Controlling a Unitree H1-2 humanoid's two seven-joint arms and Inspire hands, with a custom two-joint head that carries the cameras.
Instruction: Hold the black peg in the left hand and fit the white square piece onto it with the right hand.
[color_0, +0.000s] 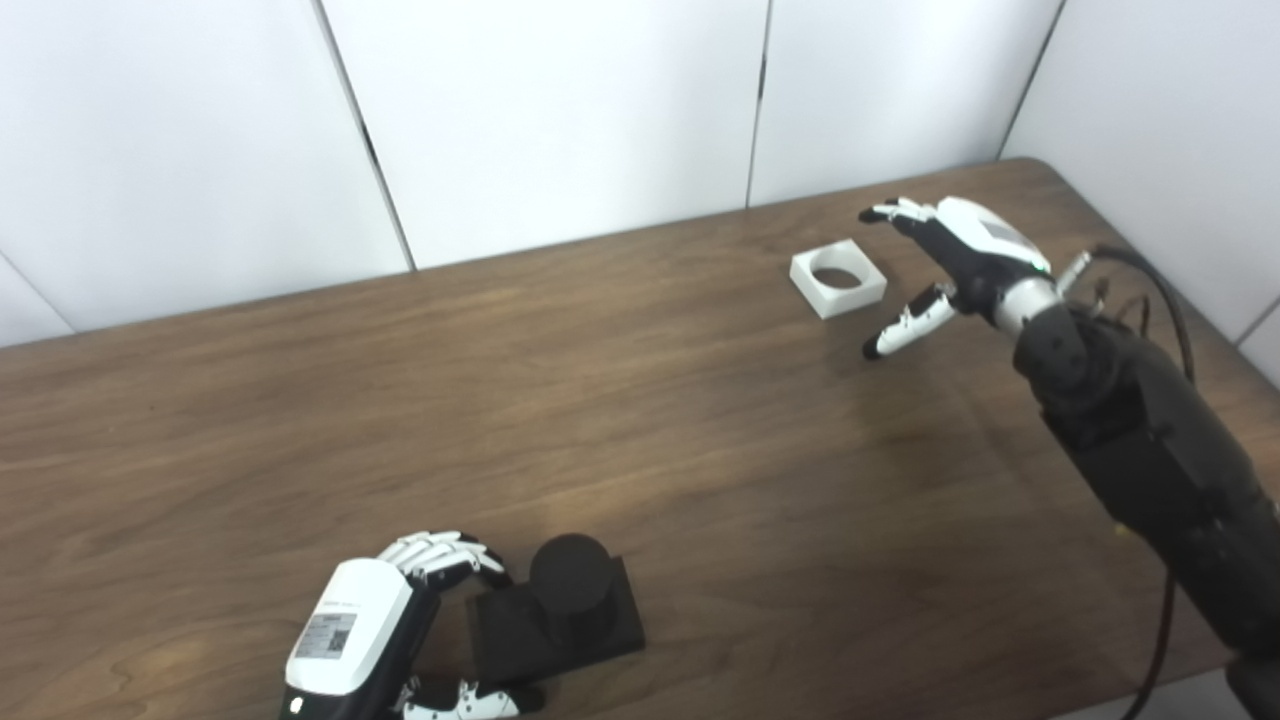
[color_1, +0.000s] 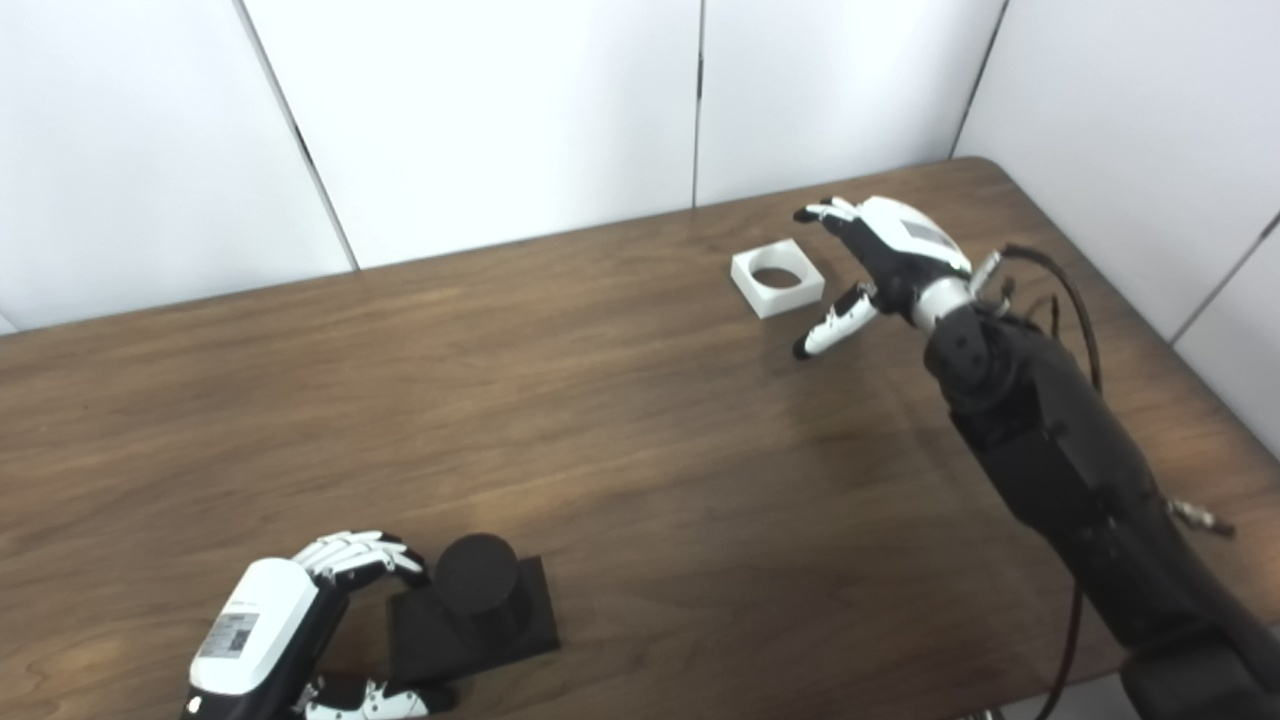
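Label on left hand (color_0: 350, 630) seems a QR code, unreadable.

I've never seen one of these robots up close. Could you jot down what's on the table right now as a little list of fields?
surface: brown wooden table
black peg: round post on a square black base, near front edge
left hand: curled around the base's left side, grip not clearly closed
white square piece: flat on table, far right, round hole facing up
right hand: open, just right of the white piece, not touching
fitting: not yet done
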